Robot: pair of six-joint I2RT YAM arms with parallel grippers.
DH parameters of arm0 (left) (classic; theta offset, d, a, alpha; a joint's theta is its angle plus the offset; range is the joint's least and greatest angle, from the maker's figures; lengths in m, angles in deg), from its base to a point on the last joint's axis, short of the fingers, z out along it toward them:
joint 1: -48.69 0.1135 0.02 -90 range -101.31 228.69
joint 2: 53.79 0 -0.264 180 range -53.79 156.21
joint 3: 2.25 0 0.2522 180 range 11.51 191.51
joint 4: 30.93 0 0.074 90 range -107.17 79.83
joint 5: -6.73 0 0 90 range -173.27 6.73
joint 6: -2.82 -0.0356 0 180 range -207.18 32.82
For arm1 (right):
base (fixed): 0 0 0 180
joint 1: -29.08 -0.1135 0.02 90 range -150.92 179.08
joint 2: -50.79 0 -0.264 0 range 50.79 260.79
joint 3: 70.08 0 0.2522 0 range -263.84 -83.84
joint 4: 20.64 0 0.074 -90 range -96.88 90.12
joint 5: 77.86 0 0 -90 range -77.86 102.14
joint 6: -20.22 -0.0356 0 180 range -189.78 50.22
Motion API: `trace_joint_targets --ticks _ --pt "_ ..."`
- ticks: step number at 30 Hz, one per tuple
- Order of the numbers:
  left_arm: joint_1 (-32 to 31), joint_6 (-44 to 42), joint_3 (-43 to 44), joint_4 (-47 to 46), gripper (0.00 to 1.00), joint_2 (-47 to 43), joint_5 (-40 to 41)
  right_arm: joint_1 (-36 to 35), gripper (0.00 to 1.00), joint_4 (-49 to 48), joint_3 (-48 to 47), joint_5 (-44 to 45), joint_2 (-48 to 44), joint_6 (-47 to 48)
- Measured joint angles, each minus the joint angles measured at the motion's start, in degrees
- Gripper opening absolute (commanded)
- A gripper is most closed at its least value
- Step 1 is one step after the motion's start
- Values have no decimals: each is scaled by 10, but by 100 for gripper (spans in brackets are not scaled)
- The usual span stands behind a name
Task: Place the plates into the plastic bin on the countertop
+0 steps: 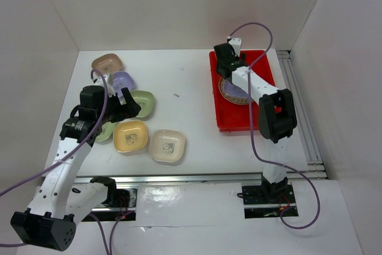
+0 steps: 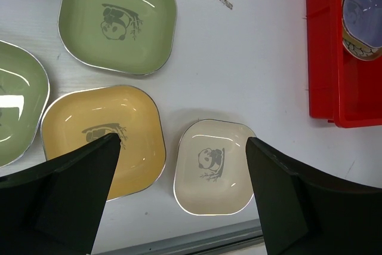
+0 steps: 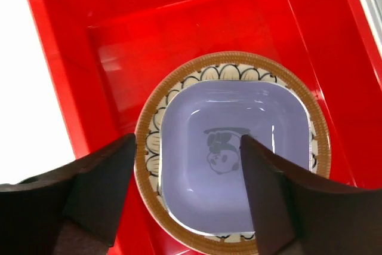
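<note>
Where print shows, the cream plate (image 2: 206,192) seemingly bears a panda.

Red bin (image 3: 71,58), lavender plate (image 3: 233,153), brown petal-patterned plate (image 3: 206,71)

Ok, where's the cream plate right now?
In the top view the cream plate sits on the countertop left of centre, near the front edge, just right of the yellow plate and well left of the red bin.

place: likely robot lab | evidence: white booth walls (image 1: 179,4) around countertop (image 1: 191,106), aluminium rail (image 1: 197,178)
</note>
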Motion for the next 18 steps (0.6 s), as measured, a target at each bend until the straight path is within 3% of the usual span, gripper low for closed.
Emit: trace_joint_targets --ticks 2,9,18 --pt "0 0 0 0 100 -1 -1 -6 100 0 -7 3 0 2" --pt "0 1 0 0 100 -9 11 -70 100 -8 0 -14 -27 9" --pt "2 47 7 57 100 -6 159 -293 95 -13 205 -126 -166 -13"
